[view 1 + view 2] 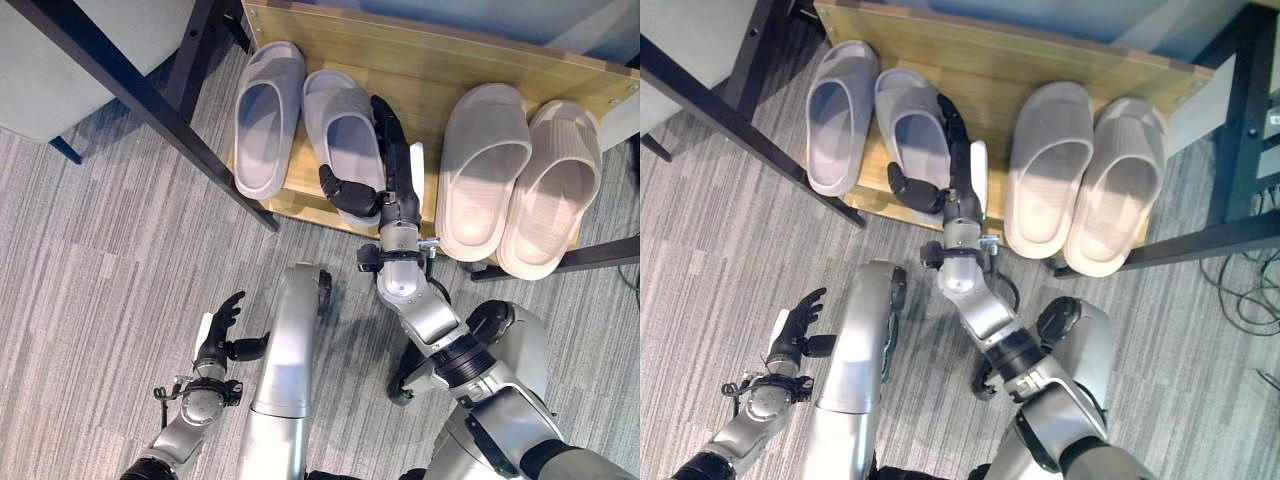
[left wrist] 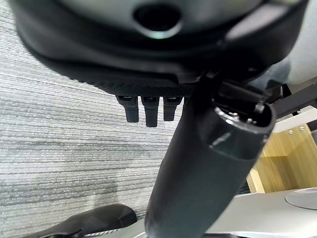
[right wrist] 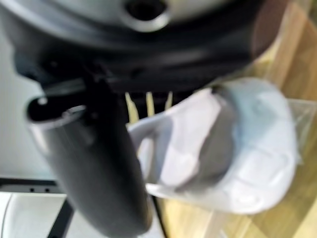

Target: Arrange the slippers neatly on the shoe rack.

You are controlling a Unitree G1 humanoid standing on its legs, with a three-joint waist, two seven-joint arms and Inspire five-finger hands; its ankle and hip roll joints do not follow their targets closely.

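A wooden shoe rack shelf (image 1: 420, 70) lies low over the carpet and carries two pairs of slippers. One grey slipper (image 1: 265, 115) sits at the left, with its mate (image 1: 340, 125) beside it. My right hand (image 1: 392, 170) is open around that mate at its heel end, with the fingers along its right edge and the thumb (image 3: 99, 168) curled over the heel; the slipper (image 3: 247, 148) shows past the thumb. Two beige slippers (image 1: 485, 170) (image 1: 555, 185) rest side by side at the right. My left hand (image 1: 215, 335) hovers over the carpet at the lower left, fingers (image 2: 148, 111) straight and holding nothing.
A black metal frame bar (image 1: 150, 100) runs diagonally past the shelf's left end, and another bar (image 1: 600, 252) crosses under the beige pair. A grey padded seat (image 1: 60, 60) stands at the upper left. Loose cables (image 1: 1240, 290) lie on the striped carpet at the right.
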